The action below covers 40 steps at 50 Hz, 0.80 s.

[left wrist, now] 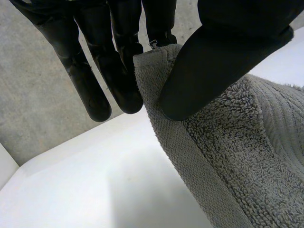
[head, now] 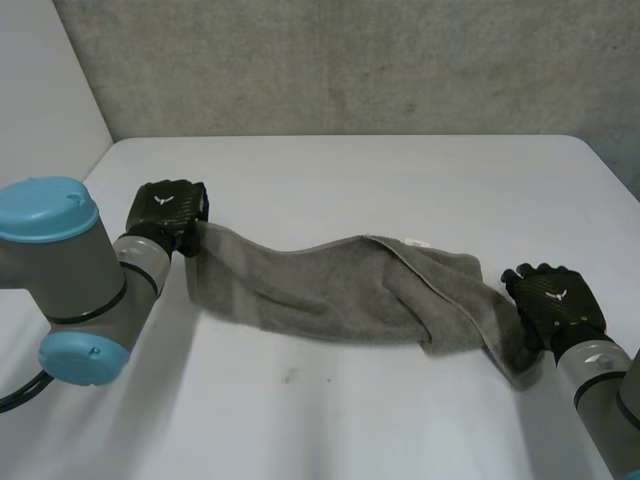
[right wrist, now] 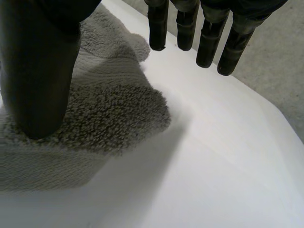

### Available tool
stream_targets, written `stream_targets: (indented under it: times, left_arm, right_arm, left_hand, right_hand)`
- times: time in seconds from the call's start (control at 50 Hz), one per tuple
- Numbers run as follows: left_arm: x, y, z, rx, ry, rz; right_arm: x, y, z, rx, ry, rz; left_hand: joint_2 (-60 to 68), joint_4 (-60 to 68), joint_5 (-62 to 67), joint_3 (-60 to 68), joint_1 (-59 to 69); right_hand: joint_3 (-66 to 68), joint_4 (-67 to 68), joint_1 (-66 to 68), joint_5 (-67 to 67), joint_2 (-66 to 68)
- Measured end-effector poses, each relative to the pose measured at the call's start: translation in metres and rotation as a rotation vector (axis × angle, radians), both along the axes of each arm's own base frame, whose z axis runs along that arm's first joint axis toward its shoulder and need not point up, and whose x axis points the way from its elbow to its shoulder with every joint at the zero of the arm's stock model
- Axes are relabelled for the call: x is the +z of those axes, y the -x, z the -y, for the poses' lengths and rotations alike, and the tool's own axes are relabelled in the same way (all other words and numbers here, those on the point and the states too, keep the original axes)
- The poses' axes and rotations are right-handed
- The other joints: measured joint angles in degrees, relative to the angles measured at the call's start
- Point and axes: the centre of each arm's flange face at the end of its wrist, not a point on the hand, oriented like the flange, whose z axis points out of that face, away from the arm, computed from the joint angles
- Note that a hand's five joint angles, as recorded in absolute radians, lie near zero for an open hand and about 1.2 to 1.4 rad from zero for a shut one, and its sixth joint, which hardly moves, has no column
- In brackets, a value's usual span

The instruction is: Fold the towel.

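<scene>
A grey towel lies bunched in a long, loosely gathered band across the white table. My left hand is at its left end. In the left wrist view the thumb and fingers pinch a top corner of the towel, held a little above the table. My right hand rests at the towel's right end. Its fingers are straight and off the cloth, and its thumb hovers over the towel's end, which lies flat on the table.
A grey concrete wall runs behind the table's far edge. A white panel stands at the far left. A small dark mark shows on the table in front of the towel.
</scene>
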Motion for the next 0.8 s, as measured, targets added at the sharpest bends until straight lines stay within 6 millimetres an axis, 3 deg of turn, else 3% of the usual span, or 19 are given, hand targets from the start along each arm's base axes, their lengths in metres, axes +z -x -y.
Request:
stream_targets:
  times: [0.42, 0.8]
  left_arm:
    - [-0.003, -0.001, -0.002, 0.0, -0.009, 0.005]
    - [-0.003, 0.0, -0.002, -0.002, -0.009, 0.005]
  right_arm:
    - [-0.009, 0.004, -0.021, -0.005, -0.083, -0.003]
    - [-0.008, 0.0, 0.001, -0.008, -0.003, 0.02]
  left_hand:
    - [0.0, 0.0, 0.0, 0.0, 0.0]
    - [0.0, 0.0, 0.0, 0.0, 0.0]
  right_hand:
    - [0.0, -0.19, -1.39, 0.0, 0.0]
    - [0.0, -0.19, -1.05, 0.11, 0.0]
